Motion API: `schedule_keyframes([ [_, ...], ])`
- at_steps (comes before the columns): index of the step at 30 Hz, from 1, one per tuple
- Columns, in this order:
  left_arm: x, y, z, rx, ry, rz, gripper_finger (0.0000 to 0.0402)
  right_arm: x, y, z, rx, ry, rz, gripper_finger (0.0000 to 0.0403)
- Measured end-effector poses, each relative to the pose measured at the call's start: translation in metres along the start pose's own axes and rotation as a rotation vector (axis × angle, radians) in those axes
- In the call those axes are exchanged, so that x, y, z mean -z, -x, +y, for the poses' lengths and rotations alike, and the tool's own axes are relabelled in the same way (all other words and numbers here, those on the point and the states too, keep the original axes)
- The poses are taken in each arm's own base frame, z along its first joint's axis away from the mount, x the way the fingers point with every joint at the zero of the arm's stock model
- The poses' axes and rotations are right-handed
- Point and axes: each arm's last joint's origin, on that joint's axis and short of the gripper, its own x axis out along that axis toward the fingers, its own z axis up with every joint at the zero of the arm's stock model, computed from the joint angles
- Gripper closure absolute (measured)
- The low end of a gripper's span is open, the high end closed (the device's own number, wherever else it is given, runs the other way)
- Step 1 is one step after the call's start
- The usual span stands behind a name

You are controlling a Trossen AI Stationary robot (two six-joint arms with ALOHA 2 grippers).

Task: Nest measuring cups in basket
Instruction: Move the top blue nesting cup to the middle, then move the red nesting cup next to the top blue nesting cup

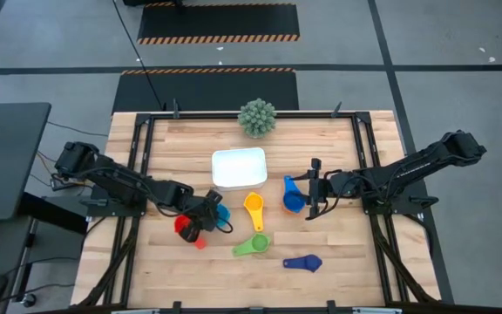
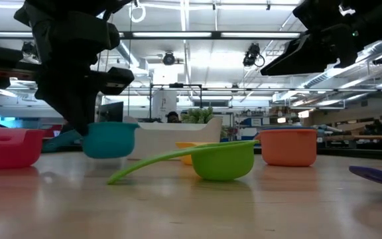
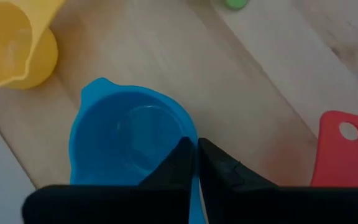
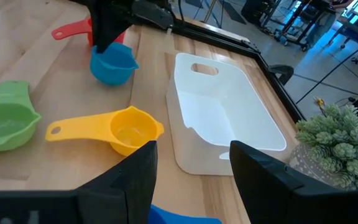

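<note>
A pale wood tabletop (image 1: 164,270) stands on grey floor. Left jaws (image 1: 206,214), lower left of centre, pinch the light blue cup (image 3: 126,146). Right jaws (image 1: 310,190) gape above the blue one (image 1: 292,202). Seven cups show, below the white basket (image 1: 239,167) at centre.

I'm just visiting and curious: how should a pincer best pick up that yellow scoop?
Probably by the handle of the yellow scoop. It lies flat on the table and points away from the basket, with bare wood on either side, so coming straight down from above and pinching across its width looks easiest.
</note>
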Motion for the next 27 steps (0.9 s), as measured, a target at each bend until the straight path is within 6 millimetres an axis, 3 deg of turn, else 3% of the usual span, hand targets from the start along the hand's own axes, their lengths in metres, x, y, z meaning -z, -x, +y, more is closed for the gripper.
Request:
schedule_keyframes([
  [5,0.0,0.0,0.001,-0.023,0.042,0.009,0.0363,0.0,0.0,0.0,-0.006,-0.002,-0.004,0.0194],
  [12,0.0,0.0,0.002,-0.047,0.087,0.016,0.0318,0.0,0.0,0.0,-0.006,-0.003,-0.007,0.0194],
  [18,-0.019,0.017,0.009,-0.047,0.196,0.017,0.0314,0.0,0.0,0.0,-0.007,-0.003,-0.007,0.0194],
  [22,-0.032,0.03,0.014,-0.049,0.422,0.015,0.0321,-0.001,0.0,0.0,-0.008,-0.003,-0.007,0.0194],
  [27,-0.041,0.038,0.018,-0.06,0.894,-0.022,0.0324,-0.001,0.0,0.0,-0.008,-0.003,-0.007,0.0194],
])
